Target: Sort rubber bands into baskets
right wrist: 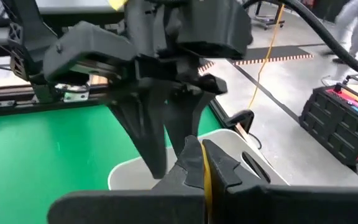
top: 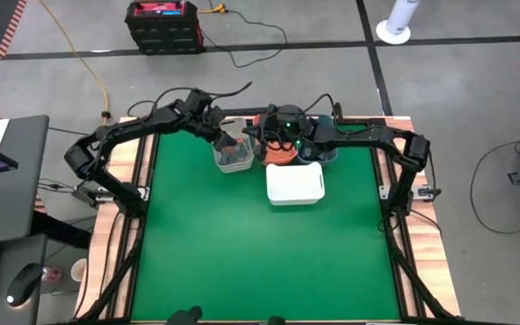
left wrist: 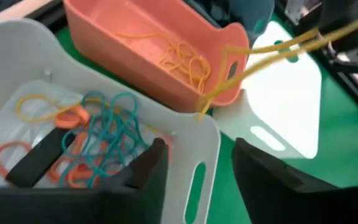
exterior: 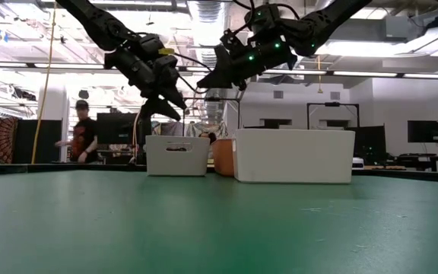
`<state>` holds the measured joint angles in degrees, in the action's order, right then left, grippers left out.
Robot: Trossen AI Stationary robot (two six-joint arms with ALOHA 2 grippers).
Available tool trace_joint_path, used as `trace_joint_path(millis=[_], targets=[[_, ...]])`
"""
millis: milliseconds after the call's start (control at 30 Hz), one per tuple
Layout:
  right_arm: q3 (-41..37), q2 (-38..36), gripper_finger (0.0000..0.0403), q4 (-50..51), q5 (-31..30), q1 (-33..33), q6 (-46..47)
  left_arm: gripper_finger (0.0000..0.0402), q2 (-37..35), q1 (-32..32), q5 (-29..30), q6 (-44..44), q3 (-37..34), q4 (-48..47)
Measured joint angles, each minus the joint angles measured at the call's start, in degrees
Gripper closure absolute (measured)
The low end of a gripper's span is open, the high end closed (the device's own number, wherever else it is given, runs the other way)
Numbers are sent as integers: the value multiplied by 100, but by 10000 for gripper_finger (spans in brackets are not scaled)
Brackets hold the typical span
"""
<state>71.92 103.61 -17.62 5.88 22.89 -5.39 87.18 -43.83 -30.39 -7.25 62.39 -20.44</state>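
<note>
Right end effector (right wrist: 194, 163) pinches a yellow rubber band (left wrist: 272, 48) above the coral-orange basket (left wrist: 148, 56); left end effector (left wrist: 197, 171) hovers partly open over the light grey basket (left wrist: 17, 50) of mixed bands on the green desk (top: 242, 253).

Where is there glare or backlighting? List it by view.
Low view: ceiling lights behind turn the left arm and right arm into silhouettes; left wrist view: the white basket is washed out; high view: even light on the green table.
</note>
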Motion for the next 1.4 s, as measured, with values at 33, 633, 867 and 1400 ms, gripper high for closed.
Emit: trace_joint_path(millis=[33,633,867,1400], targets=[[0,0,389,32,-9,19,2,219,0,-10,-1,38,0,-49],[0,-654,386,2040,-587,629,311,201,0,-90,9,179,0,-479],[2,-416,339,2526,-340,687,947,201,55,59,1028,294,0,-445],[715,-792,123,3964,116,1050,1274,251,2115,144,1374,1141,1645,-1646]])
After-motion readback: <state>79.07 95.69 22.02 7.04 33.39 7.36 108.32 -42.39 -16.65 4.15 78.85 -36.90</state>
